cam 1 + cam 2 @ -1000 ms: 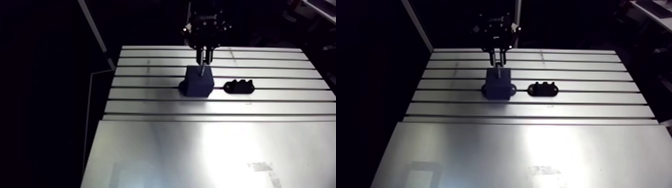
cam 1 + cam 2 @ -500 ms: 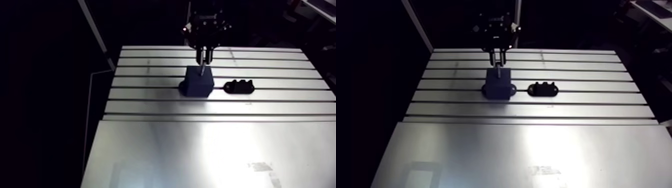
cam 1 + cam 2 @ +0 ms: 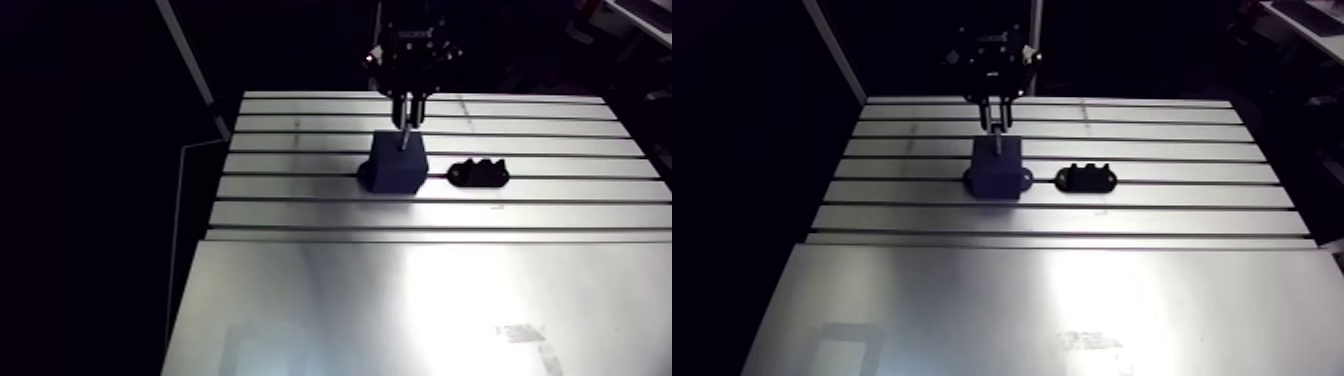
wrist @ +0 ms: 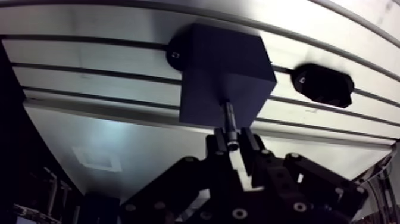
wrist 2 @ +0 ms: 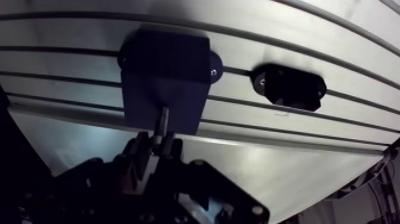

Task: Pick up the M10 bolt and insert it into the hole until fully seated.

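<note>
One bolt, one block. The M10 bolt (image 4: 229,119) was clamped at its upper end between the two fingers of the end effector (image 4: 233,146). They were closed on it with only the bolt between them, and nothing else was held. The bolt's long axis was vertical in the arm view, in line with the end effector. Its free end pointed straight down at the top face of the dark blue block (image 4: 217,65). The tip met that face near its middle. Couldn't tell how deep it sat, but a length of shank showed bare above the block. The block sat on the bench (image 4: 89,74), with a screwed tab at its base on either side. A small black fixture (image 4: 323,85) lay beside the block, apart from it, along the same slot. Bench surface was aluminium with parallel slots under the parts, then a smooth plate with glare nearer the arm camera.
</note>
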`<state>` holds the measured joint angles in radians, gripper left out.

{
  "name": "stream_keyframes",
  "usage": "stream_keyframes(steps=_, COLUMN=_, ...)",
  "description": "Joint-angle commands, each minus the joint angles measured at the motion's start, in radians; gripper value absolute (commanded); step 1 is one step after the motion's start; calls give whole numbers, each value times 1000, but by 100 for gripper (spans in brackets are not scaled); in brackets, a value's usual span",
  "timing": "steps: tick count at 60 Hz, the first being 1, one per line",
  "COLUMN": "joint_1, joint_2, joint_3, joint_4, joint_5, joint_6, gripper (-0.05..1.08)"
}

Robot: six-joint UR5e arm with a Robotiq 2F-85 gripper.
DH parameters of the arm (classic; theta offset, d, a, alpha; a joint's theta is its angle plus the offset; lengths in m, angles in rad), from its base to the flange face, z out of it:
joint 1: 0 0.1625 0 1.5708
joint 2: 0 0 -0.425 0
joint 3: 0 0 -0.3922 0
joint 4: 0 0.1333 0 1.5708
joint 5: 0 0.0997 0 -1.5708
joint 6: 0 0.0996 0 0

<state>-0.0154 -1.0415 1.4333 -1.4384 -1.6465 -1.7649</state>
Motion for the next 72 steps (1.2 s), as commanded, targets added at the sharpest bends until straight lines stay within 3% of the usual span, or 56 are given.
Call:
stream_keyframes(steps=1, joint_1=0, joint_2=1, joint_3=0, joint_4=-4, joint_5=0, joint_6=0, gripper=108)
stream_keyframes(steps=72, joint_1=0, joint_2=-4, joint_3=24, joint_4=-21, joint_5=1, joint_6=0, gripper=108)
